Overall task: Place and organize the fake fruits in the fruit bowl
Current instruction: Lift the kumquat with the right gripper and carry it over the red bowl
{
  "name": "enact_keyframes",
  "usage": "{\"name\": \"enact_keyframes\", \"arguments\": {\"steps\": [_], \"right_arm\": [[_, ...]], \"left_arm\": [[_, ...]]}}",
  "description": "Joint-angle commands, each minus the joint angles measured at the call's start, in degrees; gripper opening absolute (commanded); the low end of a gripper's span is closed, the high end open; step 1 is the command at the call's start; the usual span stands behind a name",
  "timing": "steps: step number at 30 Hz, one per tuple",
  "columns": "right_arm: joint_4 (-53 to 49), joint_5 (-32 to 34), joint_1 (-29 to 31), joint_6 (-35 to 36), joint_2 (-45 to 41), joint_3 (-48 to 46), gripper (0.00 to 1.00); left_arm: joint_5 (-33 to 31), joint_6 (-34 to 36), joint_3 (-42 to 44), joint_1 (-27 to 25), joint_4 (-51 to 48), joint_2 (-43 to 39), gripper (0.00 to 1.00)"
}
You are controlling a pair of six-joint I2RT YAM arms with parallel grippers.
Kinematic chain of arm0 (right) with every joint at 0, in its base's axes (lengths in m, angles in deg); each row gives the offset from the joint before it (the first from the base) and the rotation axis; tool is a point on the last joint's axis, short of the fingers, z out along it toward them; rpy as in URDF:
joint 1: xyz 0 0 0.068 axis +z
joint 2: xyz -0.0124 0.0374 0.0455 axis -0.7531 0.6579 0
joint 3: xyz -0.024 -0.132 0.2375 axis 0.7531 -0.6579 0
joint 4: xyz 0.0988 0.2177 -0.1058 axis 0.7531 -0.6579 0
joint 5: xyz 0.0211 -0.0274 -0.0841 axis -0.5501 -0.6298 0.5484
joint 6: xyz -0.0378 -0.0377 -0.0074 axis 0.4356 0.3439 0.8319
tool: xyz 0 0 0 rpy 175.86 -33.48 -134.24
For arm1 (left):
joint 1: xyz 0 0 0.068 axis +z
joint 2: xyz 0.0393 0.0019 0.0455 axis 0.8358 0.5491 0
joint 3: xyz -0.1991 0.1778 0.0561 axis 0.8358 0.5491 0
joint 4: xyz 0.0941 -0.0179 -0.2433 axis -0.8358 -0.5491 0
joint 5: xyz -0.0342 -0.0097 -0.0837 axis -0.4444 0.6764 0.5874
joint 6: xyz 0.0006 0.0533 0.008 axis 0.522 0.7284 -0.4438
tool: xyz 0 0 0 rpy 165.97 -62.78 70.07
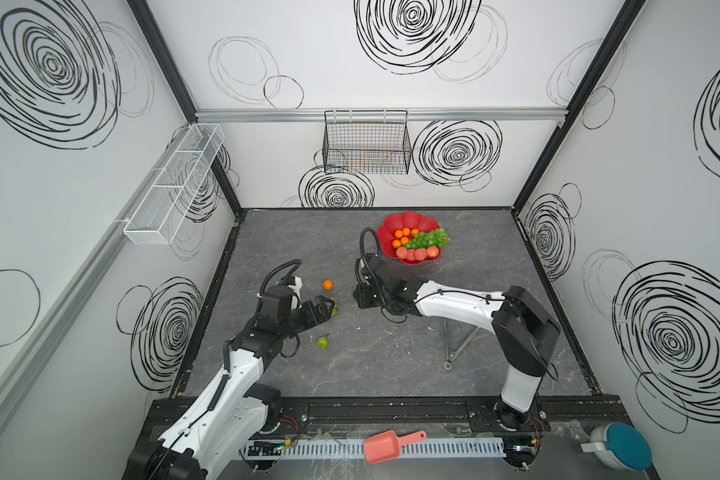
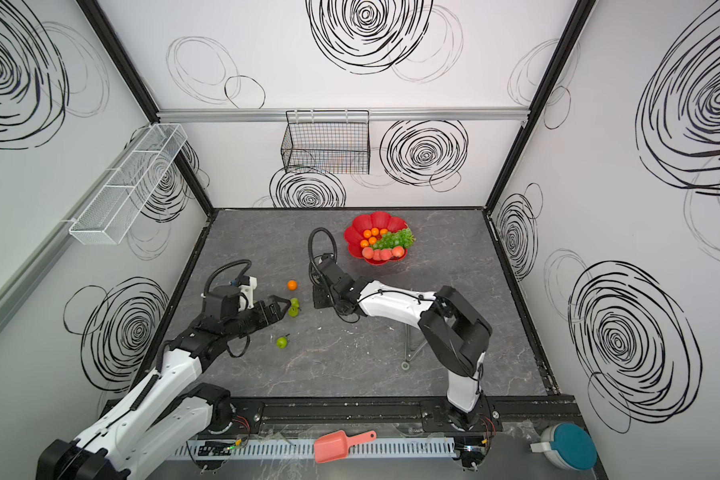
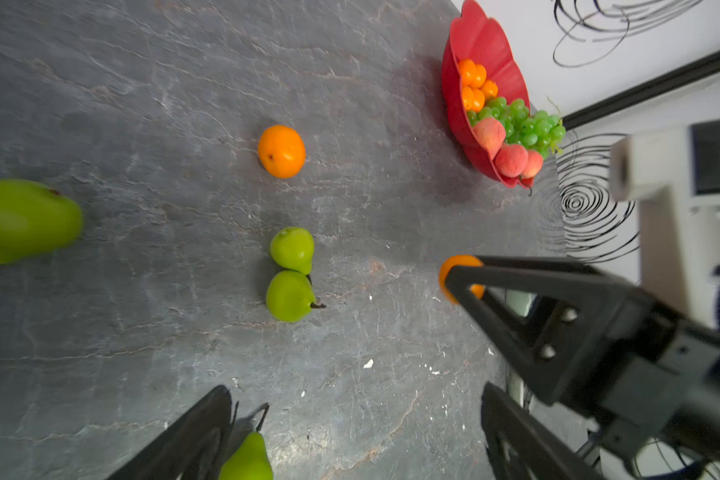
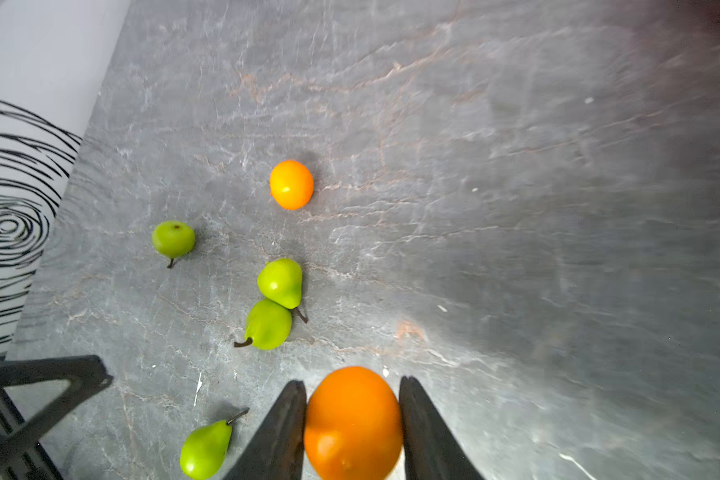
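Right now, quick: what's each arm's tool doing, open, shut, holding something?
Left tool: open, holding nothing; a pear lies between its jaws.
Right tool: shut on an orange.

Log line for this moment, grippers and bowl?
right gripper: shut on round orange plastic fruit | left gripper: open near green plastic pear | glossy red flower-shaped bowl: partly filled

Robot lab test cell. Booth of white wall panels [image 1: 316, 54] with black scribble swirls, aluminium rail [image 1: 267, 114], hung wire basket [image 1: 366, 143]. Two robot arms [image 1: 454, 301] bolted along the worktop's [image 1: 391, 365] front edge.
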Motion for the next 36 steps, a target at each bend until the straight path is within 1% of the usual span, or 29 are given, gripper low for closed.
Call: {"name": "enact_keyframes", "arguments": {"steps": [1, 6, 10, 18, 25, 28, 32, 36], "right_arm": [[0.7, 0.9, -3.1, -1.7, -5.2, -3.9, 0.39], [-0.1, 0.2, -8.7, -1.4, -11.9, -8.8, 0.39], [-1.4, -1.3, -13.1, -0.2, -15.3, -10.9, 0.39], [-2.3, -7.2, -23.0, 2.6, -18.5, -12.2, 0.39], [-3.6, -12.3, -30.2, 6.8, -16.3, -7.7, 0.39], [-3.4, -14.5, -32.0, 8.3, -14.0, -5.0, 0.39], [-3.9, -15.3, -33.6, 9.7, -10.1, -0.4, 0.39], [-4.5, -17.4, -35.1, 10.9, -4.2, 5.4, 0.39]], "left_arm": [[-3.3, 1.0, -3.7, -4.2, 5.0, 2.7, 0.96], [-4.5, 1.3, -8.4, -9.7, 8.4, 9.7, 0.96], [-4.4, 1.4, -12.9, -12.6, 10.9, 15.6, 0.96], [-2.9, 2.9, -23.4, -14.3, 13.1, 26.6, 0.96], [-2.2, 3.0, -32.9, -14.6, 14.5, 36.0, 0.96], [-2.3, 2.4, -37.1, -14.8, 15.3, 39.8, 0.96], [-2.5, 1.9, -42.7, -14.9, 15.8, 44.3, 0.96], [-2.1, 1.4, -46.8, -14.9, 17.4, 48.3, 0.96]]}}
